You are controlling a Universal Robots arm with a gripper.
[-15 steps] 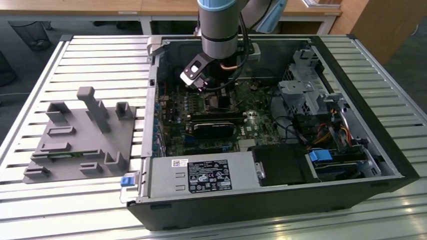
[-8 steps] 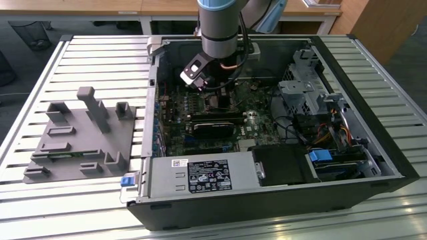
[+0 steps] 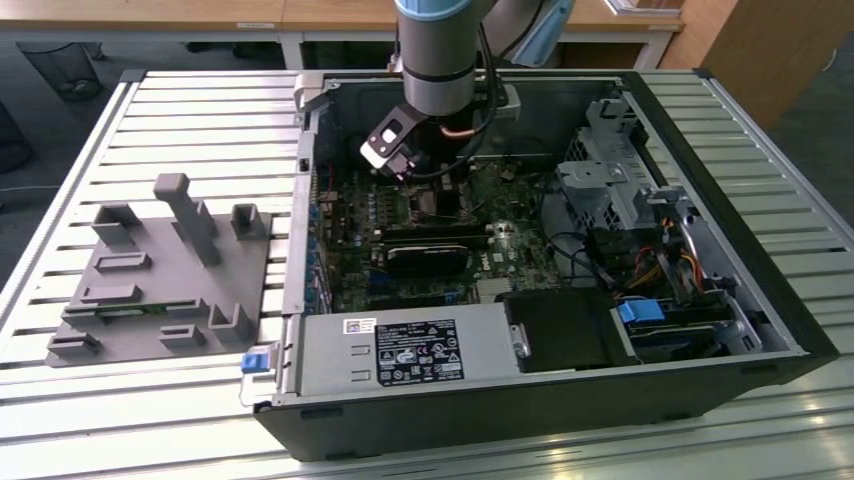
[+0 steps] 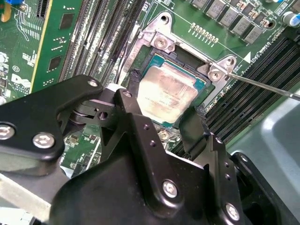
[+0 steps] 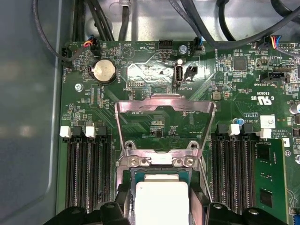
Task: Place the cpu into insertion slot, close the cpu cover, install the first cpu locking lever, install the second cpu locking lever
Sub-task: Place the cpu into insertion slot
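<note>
- Slatted metal table [image 3: 174,110] carries an open computer case [image 3: 534,425] in the exterior view, with wooden desks behind it.
- Inside the case, the arm [image 3: 441,50] comes down from above and puts the hand [image 3: 407,170] right over the insertion slot [image 3: 427,203] on the green board.
- A grey plastic fixture [image 3: 160,270] lies on the table outside the case, well apart from the insertion slot, toward the exterior view's left.
- In the second wrist view, the cpu [image 4: 166,91] lies flat within the insertion slot [image 4: 149,63], silvery-beige top up.
- There the black hand [image 4: 159,105] is wide open, its fingers [image 4: 125,98] on either side of the cpu.
- A thin lever rod [image 4: 262,84] runs away from one corner of the insertion slot, unlatched.
- In the first wrist view, the cpu cover [image 5: 164,100] stands raised on its hinge at the far edge of the insertion slot [image 5: 159,169], its window showing board behind.
- Long black memory slots [image 5: 86,173] flank the insertion slot on both sides, and a coin cell [image 5: 103,71] sits beyond the cover.
</note>
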